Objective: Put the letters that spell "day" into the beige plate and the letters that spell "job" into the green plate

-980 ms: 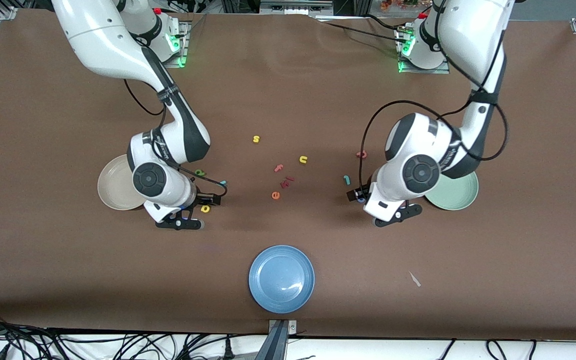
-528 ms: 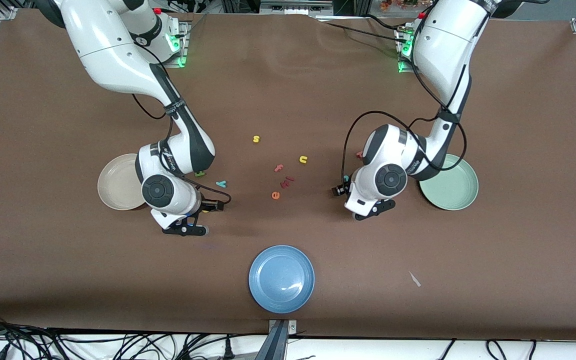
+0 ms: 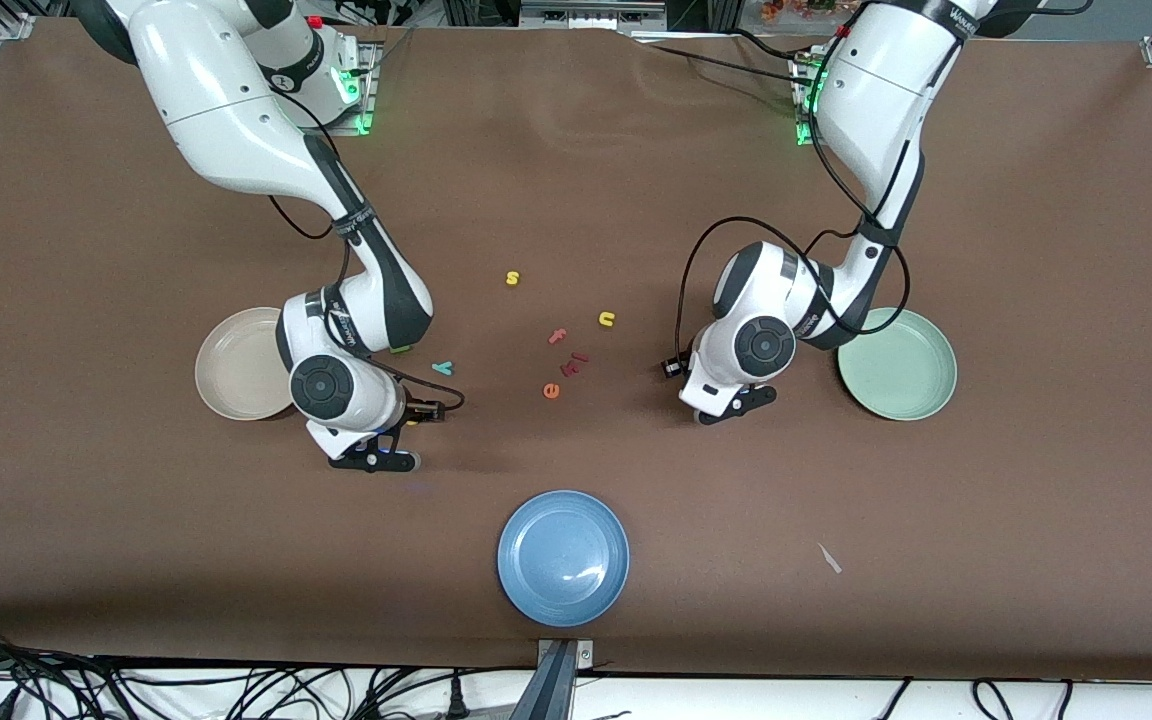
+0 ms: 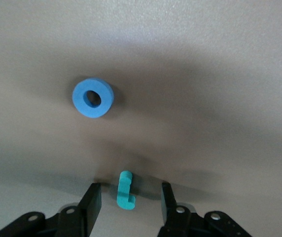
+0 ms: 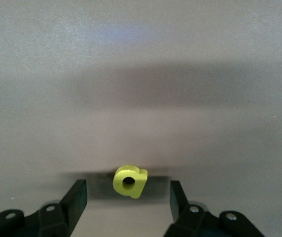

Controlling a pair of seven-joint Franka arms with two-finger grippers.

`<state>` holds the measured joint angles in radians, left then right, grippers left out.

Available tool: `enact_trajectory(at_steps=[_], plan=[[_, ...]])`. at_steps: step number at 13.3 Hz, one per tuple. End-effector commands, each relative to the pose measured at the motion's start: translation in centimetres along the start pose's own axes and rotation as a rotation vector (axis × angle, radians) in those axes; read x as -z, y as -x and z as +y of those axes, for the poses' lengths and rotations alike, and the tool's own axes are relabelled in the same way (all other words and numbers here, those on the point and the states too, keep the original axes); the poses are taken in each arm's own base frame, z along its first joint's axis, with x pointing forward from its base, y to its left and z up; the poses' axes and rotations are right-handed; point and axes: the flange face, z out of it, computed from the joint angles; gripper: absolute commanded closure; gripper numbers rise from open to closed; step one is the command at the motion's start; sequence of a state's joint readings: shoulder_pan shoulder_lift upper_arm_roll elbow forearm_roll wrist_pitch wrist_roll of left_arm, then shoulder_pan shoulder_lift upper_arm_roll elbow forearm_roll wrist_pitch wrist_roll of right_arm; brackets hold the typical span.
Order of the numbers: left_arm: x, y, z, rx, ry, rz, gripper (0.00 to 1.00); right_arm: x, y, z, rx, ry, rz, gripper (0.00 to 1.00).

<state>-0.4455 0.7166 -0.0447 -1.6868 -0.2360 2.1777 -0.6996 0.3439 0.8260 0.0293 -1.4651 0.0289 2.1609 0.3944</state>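
Note:
A teal "j" [image 4: 125,190] lies on the brown table between the fingers of my left gripper [image 4: 129,201], with gaps on both sides. The blue "o" [image 4: 93,98] lies a little way off. My right gripper [image 5: 127,198] is open around the yellow "a" [image 5: 129,181] and does not touch it. In the front view both hands are low over the table and cover these letters and the "b". The teal "y" [image 3: 443,368] and green "d" [image 3: 399,349] lie beside the right arm. The beige plate [image 3: 236,365] and green plate [image 3: 898,363] hold nothing.
A yellow "s" [image 3: 512,278], yellow "u" [image 3: 606,319], pink "f" [image 3: 558,336], dark red letter [image 3: 574,362] and orange "e" [image 3: 551,391] lie mid-table. A blue plate [image 3: 563,557] sits nearer the front camera.
Both hands have come down over their letters, the left one shifting toward the table's middle. Both pairs of fingers have narrowed. The "j", "o", "b" and "a" are now covered in the front view.

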Motion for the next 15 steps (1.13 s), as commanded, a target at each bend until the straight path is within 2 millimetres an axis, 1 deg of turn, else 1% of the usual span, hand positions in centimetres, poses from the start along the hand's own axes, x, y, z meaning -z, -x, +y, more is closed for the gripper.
enact_trajectory(at_steps=[1,2,3,4,5,6,7,8,9,10,11,12,13,15], plan=[[0.3,0.6,-0.3,-0.003,0.008,-0.018,0.72,-0.2,-0.5,-0.4,-0.006,-0.014,-0.003,0.38],[0.3,0.6,-0.3,0.004,0.006,-0.019,0.89,-0.2,-0.5,-0.4,-0.006,-0.014,-0.003,0.46],[0.3,0.7,-0.4,-0.005,-0.007,-0.029,1.00,-0.2,-0.5,-0.4,-0.012,-0.014,-0.003,0.56],[0.5,1.0,-0.6,-0.016,-0.034,-0.053,1.00,-0.5,-0.5,-0.4,-0.019,-0.013,-0.006,0.64],[1.3,0.7,-1.2,-0.018,-0.051,-0.066,1.00,-0.5,-0.5,-0.3,-0.021,-0.013,-0.006,0.69],[3.2,0.8,-1.5,-0.048,-0.056,-0.057,1.00,-0.5,-0.5,-0.3,-0.021,-0.013,-0.006,0.72],[5.9,0.6,-2.5,-0.076,-0.052,-0.060,1.00,-0.5,-0.5,-0.3,-0.022,-0.013,-0.006,0.72],[9.3,0.3,-4.1,-0.095,-0.044,-0.071,1.00,-0.4,-0.5,-0.4,-0.021,-0.014,-0.005,0.73],[12.2,0.0,-6.2,-0.119,-0.041,-0.095,1.00,-0.3,-0.5,-0.4,-0.019,-0.014,-0.005,0.76],[14.9,-0.5,-8.7,-0.147,-0.036,-0.121,1.00,0.2,-0.6,-0.4,-0.019,-0.016,0.000,0.79],[16.7,-1.4,-11.8,-0.166,-0.037,-0.156,1.00,1.0,-0.6,-0.4,-0.028,-0.015,0.001,0.79],[17.9,-2.6,-14.9,-0.196,-0.070,-0.170,1.00,2.0,-0.6,-0.3,-0.031,-0.018,0.010,0.80],[18.3,-3.8,-17.5,-0.232,-0.121,-0.166,1.00,2.9,-0.7,0.1,-0.033,-0.016,0.015,0.81],[17.7,-6.9,-22.6,-0.278,-0.160,-0.171,1.00,5.3,-0.2,0.6,-0.015,0.005,0.001,0.81]])
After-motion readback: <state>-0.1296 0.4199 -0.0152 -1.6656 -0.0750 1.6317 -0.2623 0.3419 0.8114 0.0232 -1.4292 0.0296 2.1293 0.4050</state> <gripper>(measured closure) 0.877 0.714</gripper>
